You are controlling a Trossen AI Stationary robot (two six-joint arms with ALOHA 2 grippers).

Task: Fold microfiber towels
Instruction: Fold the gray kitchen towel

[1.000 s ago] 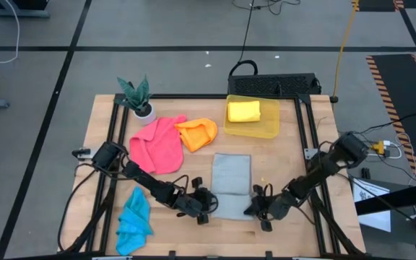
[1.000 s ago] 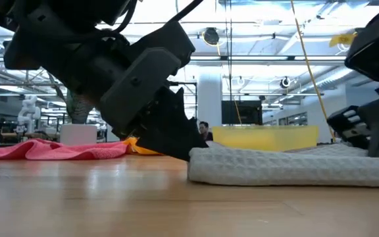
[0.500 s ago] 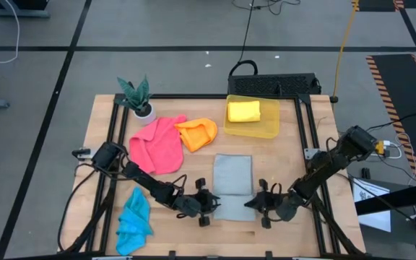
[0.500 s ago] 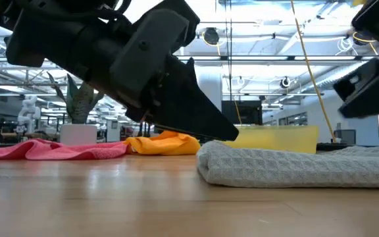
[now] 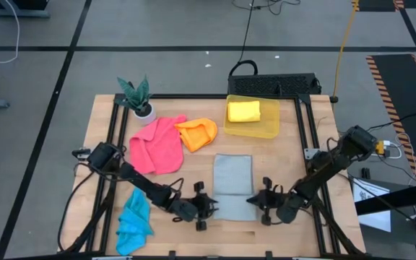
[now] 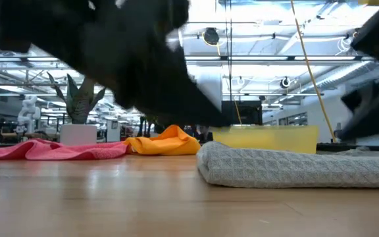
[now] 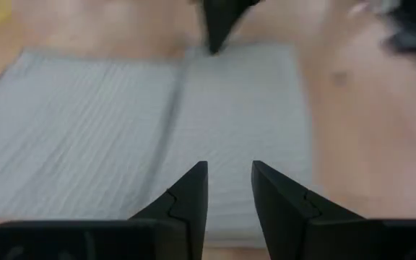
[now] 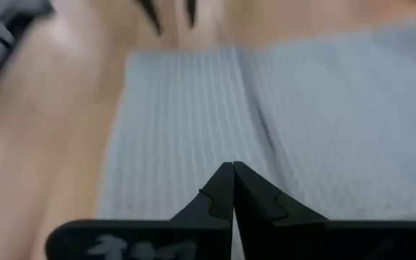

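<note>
**Grey towel lies folded between two grippers**

Wooden table (image 5: 280,155) carries everything, framed by black rails. Near its front edge the grey towel (image 5: 233,185) lies flat as a neat folded rectangle, its rounded fold edge showing in the low view (image 6: 295,166). Further back on the left side the pink towel (image 5: 157,144) lies spread and rumpled, with the orange towel (image 5: 198,133) bunched just beside it, touching its edge. A yellow plastic bin (image 5: 269,127) sits at the back, holding the folded yellow towel (image 5: 243,110). The bright blue towel (image 5: 135,220) lies crumpled at the front left corner. A small potted plant (image 5: 139,97) stands at the back left.

The left gripper (image 5: 209,207) sits just beside the grey towel's left front corner; its fingers (image 7: 186,198) stand a little apart and hold nothing. The right gripper (image 5: 255,202) sits by the towel's right front corner, its fingers (image 8: 226,189) pressed fully together, empty too.
</note>
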